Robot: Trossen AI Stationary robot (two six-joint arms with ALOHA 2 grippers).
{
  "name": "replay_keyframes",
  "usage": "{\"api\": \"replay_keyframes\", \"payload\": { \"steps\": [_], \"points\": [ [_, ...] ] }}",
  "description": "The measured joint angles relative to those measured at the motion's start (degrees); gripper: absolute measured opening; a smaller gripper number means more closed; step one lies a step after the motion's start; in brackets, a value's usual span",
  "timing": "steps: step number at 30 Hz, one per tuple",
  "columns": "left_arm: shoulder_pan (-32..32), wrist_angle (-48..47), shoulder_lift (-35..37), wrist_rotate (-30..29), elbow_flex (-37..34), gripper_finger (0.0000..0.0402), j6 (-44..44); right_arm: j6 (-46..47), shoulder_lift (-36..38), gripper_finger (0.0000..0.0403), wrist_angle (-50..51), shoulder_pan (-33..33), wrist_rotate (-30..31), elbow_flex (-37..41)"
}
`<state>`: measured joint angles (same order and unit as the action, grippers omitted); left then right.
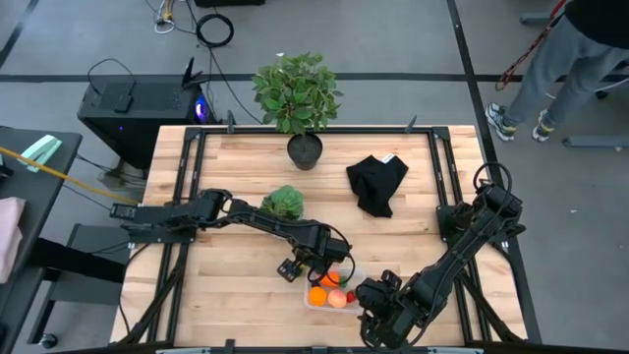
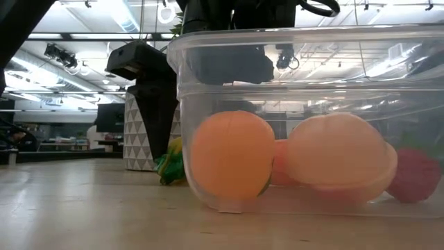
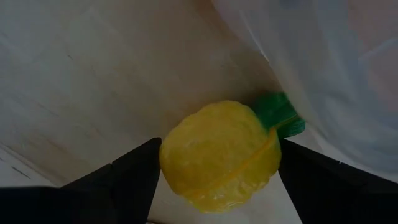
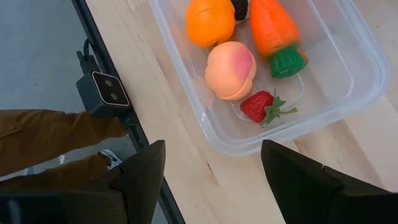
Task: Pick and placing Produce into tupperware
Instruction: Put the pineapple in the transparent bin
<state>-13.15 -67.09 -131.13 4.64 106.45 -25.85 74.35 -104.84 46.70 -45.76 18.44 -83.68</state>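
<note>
On the wooden bench (image 1: 246,285), the clear tupperware (image 4: 348,93) sits near the front edge, between the 2 arms, already holding at least 5 pieces of produce: an orange ball (image 4: 210,22), a small black piece, a peach-coloured piece (image 4: 231,70), an orange carrot (image 4: 272,28) with a green top and a small red strawberry (image 4: 258,106). The low view shows the ball and the peach-coloured piece pressed close to the container's near wall, with the strawberry at the far right.

The left gripper (image 1: 316,264) reaches from the left side of the bench to a spot just beside the tupperware. Its 2 dark fingers (image 3: 134,177) stand on either side of the yellow piece (image 3: 219,155), which carries a small green leaf and lies on the wood right beside the container's wall, outside it. The fingers sit close against the piece's flanks, but whether they are truly clamping it cannot be told from these views.

The right gripper (image 1: 378,300) hovers over the bench's front edge, just right of the tupperware, with its fingers (image 4: 140,177) spread wide and nothing between them.

Farther back on the bench stand a leafy succulent (image 1: 283,203), a tall green plant in a black pot (image 1: 304,150) and a crumpled black cloth (image 1: 376,183). A person's legs (image 1: 550,74) show on the floor beyond the far right corner.
</note>
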Motion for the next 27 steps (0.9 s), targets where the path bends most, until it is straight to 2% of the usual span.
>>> {"api": "replay_keyframes", "payload": {
  "steps": [27],
  "points": [
    [0.61,-9.02,0.09,-0.07,0.85,0.0313,2.34,-0.13,0.00,0.0272,-0.02,0.00,1.16,0.00]
  ]
}}
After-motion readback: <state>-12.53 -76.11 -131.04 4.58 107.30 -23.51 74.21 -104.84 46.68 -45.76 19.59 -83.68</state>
